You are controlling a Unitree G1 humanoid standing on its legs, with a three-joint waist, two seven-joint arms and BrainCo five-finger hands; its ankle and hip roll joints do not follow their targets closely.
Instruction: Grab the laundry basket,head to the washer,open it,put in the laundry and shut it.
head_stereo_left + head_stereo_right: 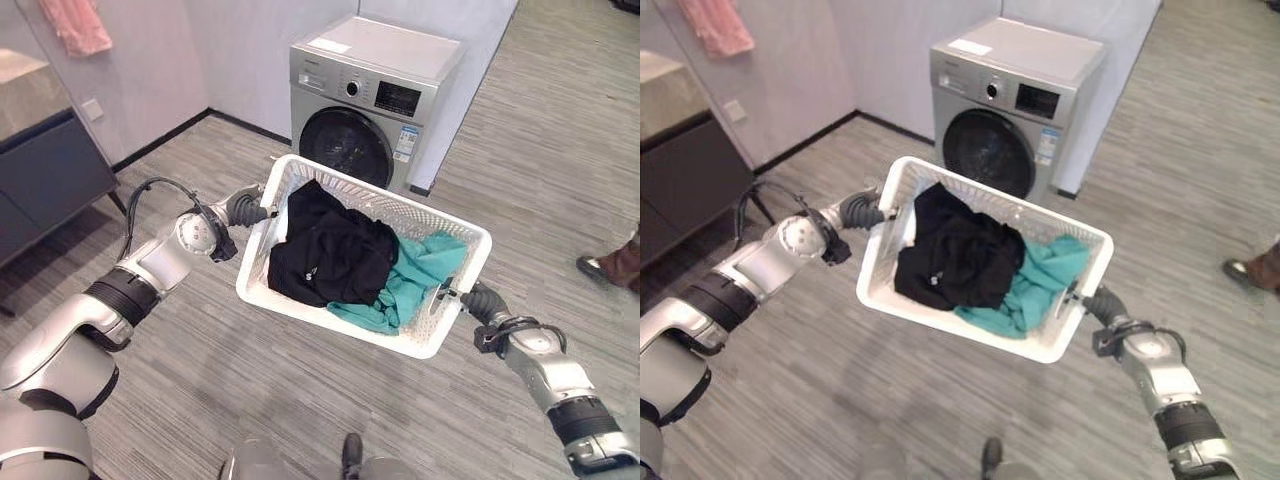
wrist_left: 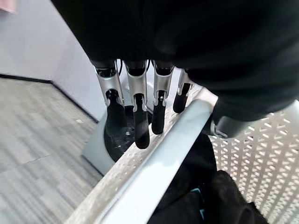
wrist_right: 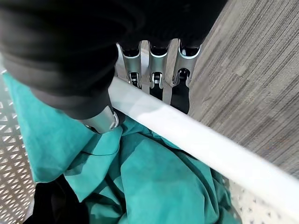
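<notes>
The basket (image 1: 430, 345) hangs in the air between both hands, holding black clothes (image 1: 330, 255) and a teal cloth (image 1: 415, 275). The left hand (image 2: 140, 107) has fingers hooked over one short rim; the right hand (image 3: 154, 81) has fingers curled over the opposite rim, thumb inside. The basket's long axis runs across the robot, from left hand to right. The washer (image 1: 375, 95) stands just beyond the basket's far edge, door (image 1: 345, 145) closed and facing the robot, against the wall. Open floor (image 1: 540, 160) lies to the right, where a person's shoe (image 1: 600, 268) shows; a dark cabinet (image 1: 45, 180) stands well left.
</notes>
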